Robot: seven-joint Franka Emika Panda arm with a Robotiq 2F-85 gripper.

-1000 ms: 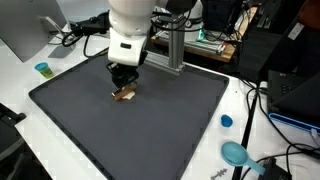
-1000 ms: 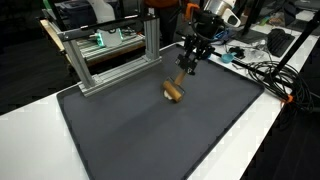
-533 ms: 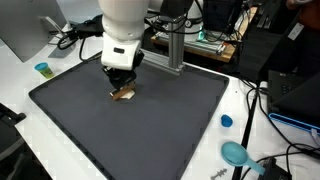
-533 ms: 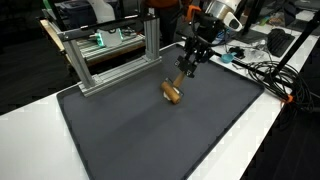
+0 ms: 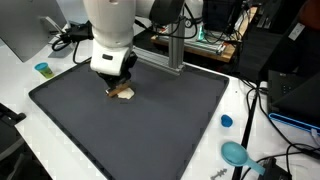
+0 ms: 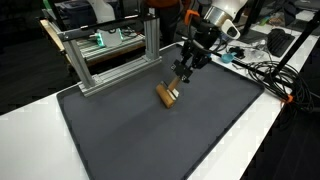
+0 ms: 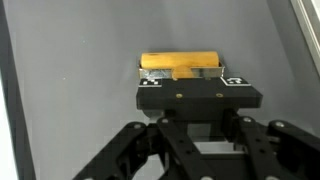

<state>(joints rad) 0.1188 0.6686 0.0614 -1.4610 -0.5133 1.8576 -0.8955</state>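
Both exterior views look down slantwise on the dark mat (image 5: 140, 135) (image 6: 150, 135), the wrist view close above it.

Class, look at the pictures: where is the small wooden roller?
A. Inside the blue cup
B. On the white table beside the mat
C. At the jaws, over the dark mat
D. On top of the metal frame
C: the wooden roller sits at the jaws of the gripper, over the dark mat in both exterior views.
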